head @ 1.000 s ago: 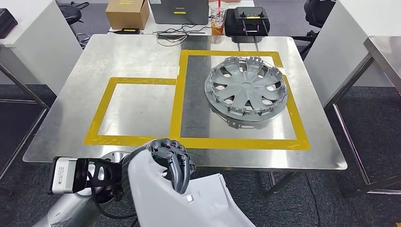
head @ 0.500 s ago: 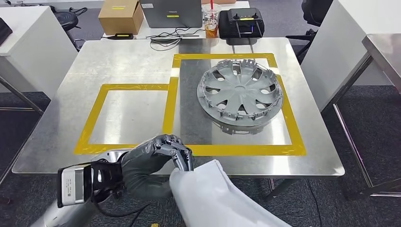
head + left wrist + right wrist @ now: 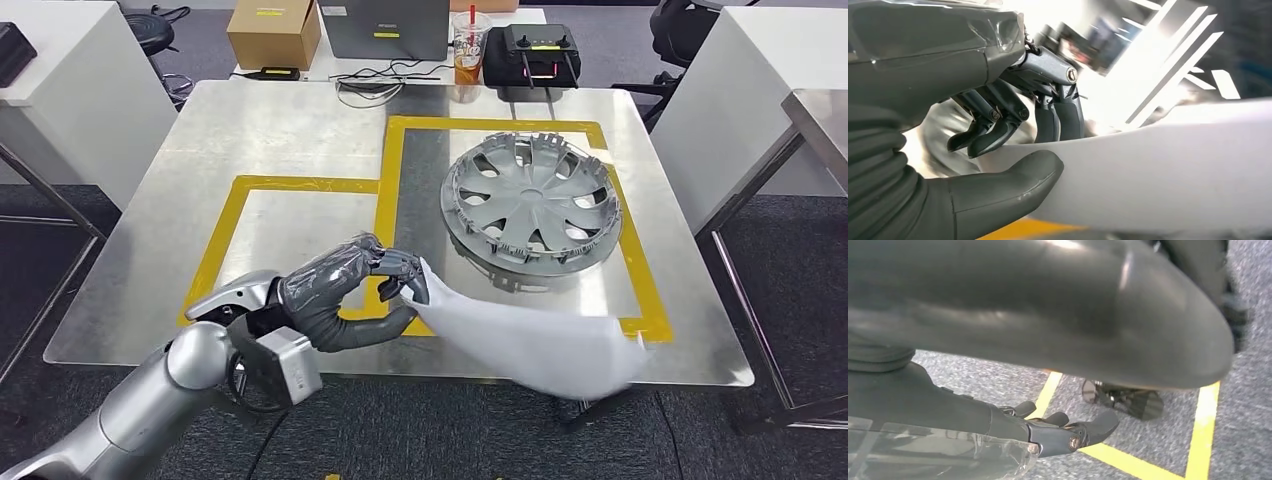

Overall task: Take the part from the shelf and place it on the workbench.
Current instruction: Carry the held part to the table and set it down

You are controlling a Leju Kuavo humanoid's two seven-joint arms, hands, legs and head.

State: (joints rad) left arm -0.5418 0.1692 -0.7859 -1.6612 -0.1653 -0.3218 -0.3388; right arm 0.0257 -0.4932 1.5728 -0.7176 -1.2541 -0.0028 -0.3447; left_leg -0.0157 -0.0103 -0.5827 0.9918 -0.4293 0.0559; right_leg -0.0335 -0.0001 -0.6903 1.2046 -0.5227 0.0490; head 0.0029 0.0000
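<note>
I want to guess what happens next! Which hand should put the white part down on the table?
Probably the left hand. It already pinches the white part by its edge over the front of the table. The right hand hangs low over the floor, holding nothing.

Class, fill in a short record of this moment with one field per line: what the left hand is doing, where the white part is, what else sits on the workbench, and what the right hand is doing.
Left hand: left hand pinches the white part at its near end
White part: over the workbench front edge, reaching across the yellow tape
Also on bench: grey hubcap inside the larger taped frame
Right hand: right hand holds nothing, above carpeted floor
</note>
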